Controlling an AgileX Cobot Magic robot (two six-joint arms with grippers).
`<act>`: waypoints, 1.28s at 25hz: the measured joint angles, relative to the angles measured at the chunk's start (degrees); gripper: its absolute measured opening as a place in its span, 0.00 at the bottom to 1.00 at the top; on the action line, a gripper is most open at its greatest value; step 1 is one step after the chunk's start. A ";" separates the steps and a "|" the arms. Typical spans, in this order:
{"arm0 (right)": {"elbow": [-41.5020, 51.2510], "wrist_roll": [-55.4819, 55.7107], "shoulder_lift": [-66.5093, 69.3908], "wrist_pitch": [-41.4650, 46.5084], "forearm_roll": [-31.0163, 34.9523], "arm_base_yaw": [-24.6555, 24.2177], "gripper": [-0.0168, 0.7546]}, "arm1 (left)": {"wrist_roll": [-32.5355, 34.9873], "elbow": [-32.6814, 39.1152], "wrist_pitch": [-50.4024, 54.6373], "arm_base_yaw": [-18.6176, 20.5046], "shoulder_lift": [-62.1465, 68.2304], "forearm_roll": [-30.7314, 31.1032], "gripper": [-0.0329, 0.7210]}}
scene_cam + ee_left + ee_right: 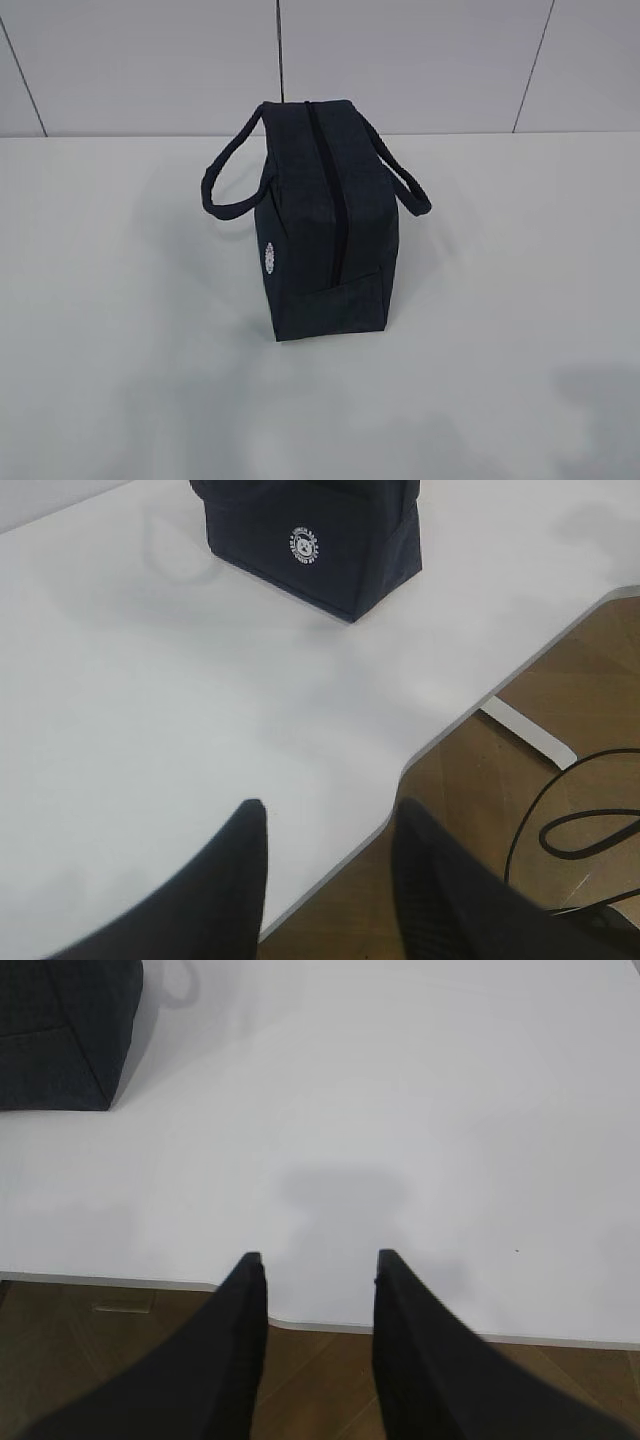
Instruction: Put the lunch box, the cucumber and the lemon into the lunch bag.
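Observation:
The dark navy lunch bag [320, 215] stands upright in the middle of the white table, its top zipper closed and its two loop handles hanging to either side. It also shows in the left wrist view [315, 540] with its round white logo, and in the right wrist view [60, 1035] at top left. My left gripper [330, 820] is open and empty above the table's front edge. My right gripper [318, 1260] is open and empty above the front edge too. Neither gripper shows in the exterior view. The lunch box, the cucumber and the lemon are out of view.
The white table [120, 330] has a curved front edge [440, 745]. Below it are a brown wood floor and black cables [585, 825]. A pale panelled wall [420, 60] stands behind the table.

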 joint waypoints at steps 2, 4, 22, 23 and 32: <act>0.00 0.00 0.00 0.00 0.00 0.00 0.39 | 0.00 0.00 0.00 0.00 0.00 0.00 0.44; 0.00 0.00 0.00 0.00 0.10 0.00 0.39 | 0.00 0.00 0.00 1.17 0.00 0.00 0.44; 0.00 0.00 0.00 0.00 0.09 2.98 0.39 | 0.00 0.00 -0.03 38.33 0.00 0.00 0.44; 0.00 0.00 0.00 0.00 0.09 3.50 0.39 | 0.00 0.00 -0.03 38.90 0.00 0.00 0.44; 0.00 0.00 0.00 0.00 0.09 6.34 0.39 | 0.00 0.00 -0.12 39.15 0.00 0.00 0.44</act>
